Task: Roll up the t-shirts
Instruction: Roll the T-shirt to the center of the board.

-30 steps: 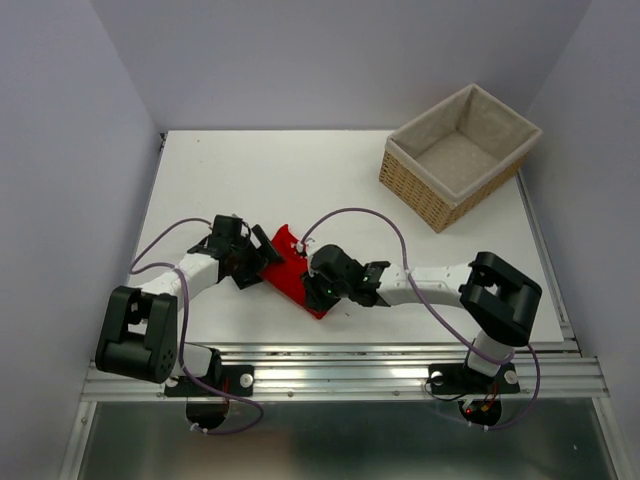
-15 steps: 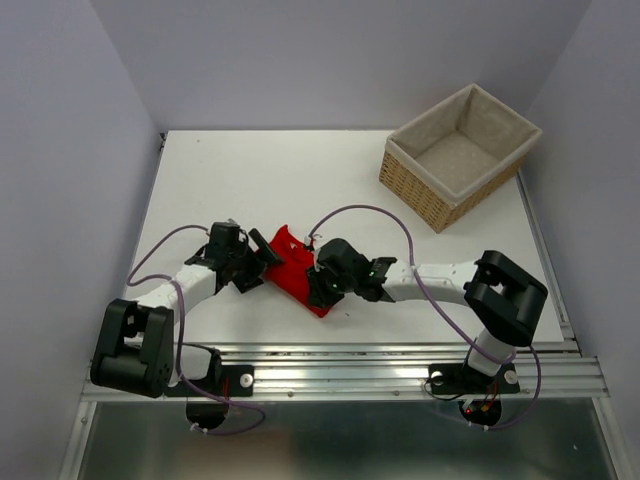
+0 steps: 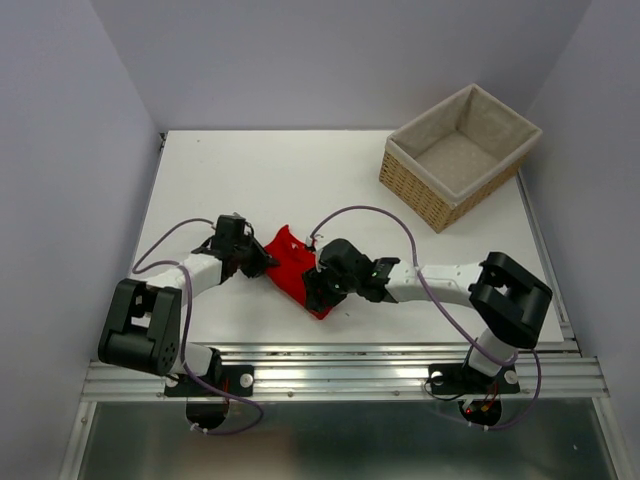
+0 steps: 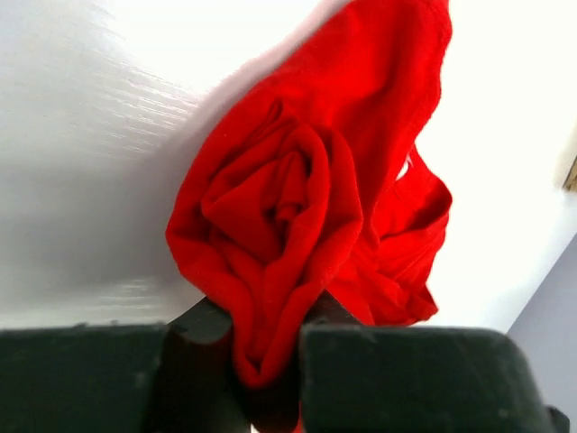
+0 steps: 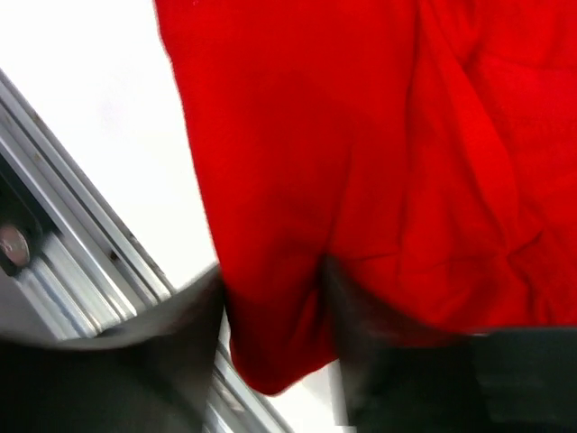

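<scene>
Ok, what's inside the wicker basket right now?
Only the pale cloth lining of the basket shows, nothing lying on it. The near walls hide a strip of floor.

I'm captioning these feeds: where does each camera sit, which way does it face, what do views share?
Top external: above, behind the bases, looking down on table, basket, t-shirt; left arm, right arm visible.
Left wrist: on that wrist, looking along the left gripper shut on the t-shirt's roll.
Right wrist: on that wrist, looking past the right gripper at cloth and metal rail.
Shared: all show the t-shirt.
</scene>
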Action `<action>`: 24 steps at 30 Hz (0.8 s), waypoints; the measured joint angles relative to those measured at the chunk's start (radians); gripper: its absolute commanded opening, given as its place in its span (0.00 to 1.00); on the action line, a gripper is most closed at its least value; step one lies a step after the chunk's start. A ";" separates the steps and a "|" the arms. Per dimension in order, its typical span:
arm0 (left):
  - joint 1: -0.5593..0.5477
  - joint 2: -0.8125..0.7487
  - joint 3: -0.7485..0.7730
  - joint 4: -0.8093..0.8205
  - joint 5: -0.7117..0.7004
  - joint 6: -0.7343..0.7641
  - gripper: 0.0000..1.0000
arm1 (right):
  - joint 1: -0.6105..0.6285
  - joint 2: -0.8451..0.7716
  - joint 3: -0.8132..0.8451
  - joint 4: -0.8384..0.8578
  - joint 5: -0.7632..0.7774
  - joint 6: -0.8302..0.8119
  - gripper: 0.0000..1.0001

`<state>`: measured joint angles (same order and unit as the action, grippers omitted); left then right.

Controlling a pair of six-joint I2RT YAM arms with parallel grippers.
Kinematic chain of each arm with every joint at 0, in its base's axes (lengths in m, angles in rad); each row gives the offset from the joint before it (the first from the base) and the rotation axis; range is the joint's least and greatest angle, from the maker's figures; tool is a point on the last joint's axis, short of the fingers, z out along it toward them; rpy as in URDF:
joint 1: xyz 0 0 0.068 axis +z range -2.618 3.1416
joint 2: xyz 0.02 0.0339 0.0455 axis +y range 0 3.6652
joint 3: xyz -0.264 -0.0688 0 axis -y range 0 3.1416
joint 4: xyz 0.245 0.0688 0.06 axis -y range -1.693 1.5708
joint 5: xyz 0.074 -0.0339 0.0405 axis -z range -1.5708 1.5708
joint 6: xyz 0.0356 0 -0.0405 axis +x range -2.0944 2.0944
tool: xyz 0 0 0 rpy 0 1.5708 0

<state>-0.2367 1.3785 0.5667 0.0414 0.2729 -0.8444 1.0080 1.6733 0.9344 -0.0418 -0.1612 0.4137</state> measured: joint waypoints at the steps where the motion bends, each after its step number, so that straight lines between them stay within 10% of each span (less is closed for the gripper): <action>1: -0.001 0.006 0.015 -0.021 -0.001 0.007 0.00 | 0.000 -0.005 0.000 -0.008 0.006 -0.004 0.70; 24: -0.002 0.028 0.135 -0.274 -0.048 0.062 0.00 | 0.318 -0.031 0.166 -0.259 0.636 -0.267 0.90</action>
<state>-0.2386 1.4067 0.7021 -0.2321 0.2253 -0.7826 1.3262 1.6424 1.1007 -0.3008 0.4744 0.1463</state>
